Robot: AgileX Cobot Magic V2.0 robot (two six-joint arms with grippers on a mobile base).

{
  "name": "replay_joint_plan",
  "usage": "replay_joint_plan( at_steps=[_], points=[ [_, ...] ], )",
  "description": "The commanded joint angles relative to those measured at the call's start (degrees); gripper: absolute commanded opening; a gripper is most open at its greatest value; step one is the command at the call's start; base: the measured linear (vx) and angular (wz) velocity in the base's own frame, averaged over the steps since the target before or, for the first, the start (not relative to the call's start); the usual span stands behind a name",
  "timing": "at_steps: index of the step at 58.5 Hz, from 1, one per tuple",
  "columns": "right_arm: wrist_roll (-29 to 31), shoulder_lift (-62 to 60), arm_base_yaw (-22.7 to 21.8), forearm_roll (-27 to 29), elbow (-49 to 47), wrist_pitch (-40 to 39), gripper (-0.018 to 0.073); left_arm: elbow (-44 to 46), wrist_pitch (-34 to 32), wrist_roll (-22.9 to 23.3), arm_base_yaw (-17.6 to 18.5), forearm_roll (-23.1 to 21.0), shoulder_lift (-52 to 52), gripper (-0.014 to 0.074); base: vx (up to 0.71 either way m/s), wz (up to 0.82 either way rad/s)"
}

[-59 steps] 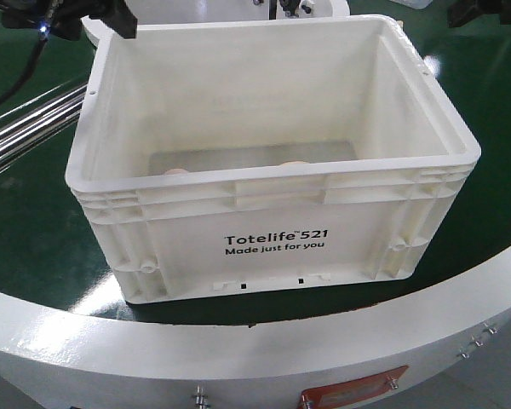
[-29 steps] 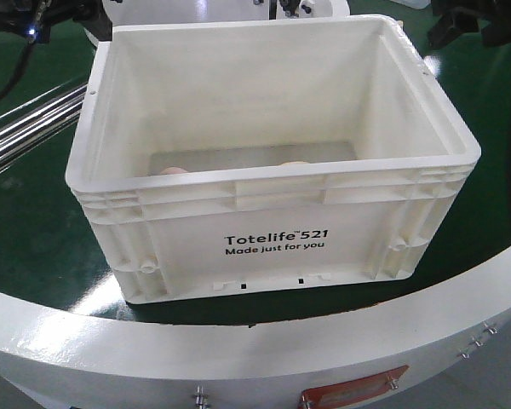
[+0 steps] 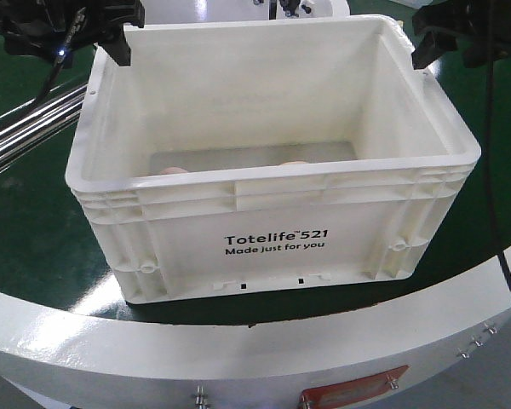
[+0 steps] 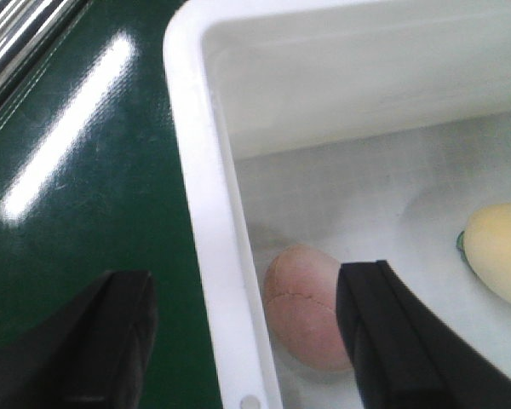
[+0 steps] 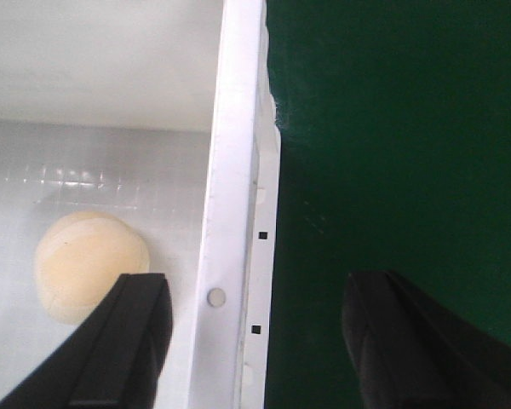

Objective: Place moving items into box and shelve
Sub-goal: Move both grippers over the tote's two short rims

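From my left wrist, my left claw is spread wide and holds nothing. Its two dark fingers straddle the white box, one over the green surface at 7 o'clock and one inside at 5 o'clock. The box wall stands between them. The pinkish-brown ball lies on the box floor beside that wall, and my inner finger hides part of it. The pale yellow ball lies apart from it at 3 o'clock. Steel rails cross the frame at 11 o'clock.

From my right wrist, my right claw is likewise spread and holds nothing, with the box rim running up between its fingers. The pale yellow ball sits on the floor at 8 o'clock, near the wall, its lower edge behind my inner finger.

From the front, the box stands upright on the surface with its printed side at 6 o'clock. My claws hang at its 11 and 1 o'clock corners and the rails lie at 9 o'clock. A white curved rim bounds the surface at 6 o'clock and carries an orange plate. The front wall hides most of both balls.
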State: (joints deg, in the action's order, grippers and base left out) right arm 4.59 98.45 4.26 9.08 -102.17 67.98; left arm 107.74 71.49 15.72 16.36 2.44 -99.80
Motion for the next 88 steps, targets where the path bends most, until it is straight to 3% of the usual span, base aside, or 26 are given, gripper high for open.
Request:
replay_joint_plan(
  at_steps=[1,24,59,71,88],
  points=[
    [0.2,-1.5,-0.2,1.4,-1.9,-2.2,0.0501,1.8,-1.7,0.5,0.2,-0.1,2.0,0.0559,0.0,0.0],
    [0.2,1.3,-0.2,1.4,-1.9,1.3,0.0502,1.8,0.3,0.9,0.2,0.2,-0.1,0.0559,0.0,0.0],
    [0.2,1.6,-0.2,1.8,-1.9,-0.5,0.0502,1.8,0.3,0.4,0.3,0.2,-1.0,0.0559,0.0,0.0],
    [-2.6,2.0,-0.2,1.2,-1.9,3.3,0.0502,1.8,0.3,0.8,0.3,-2.4,-1.1,0.0559,0.0,0.0],
    [-2.8,3.6,-0.1,1.1,-1.9,5.9,0.0502,1.8,0.4,-1.2,0.3,-2.4,-1.3,0.0559,0.0,0.0]
  ],
)
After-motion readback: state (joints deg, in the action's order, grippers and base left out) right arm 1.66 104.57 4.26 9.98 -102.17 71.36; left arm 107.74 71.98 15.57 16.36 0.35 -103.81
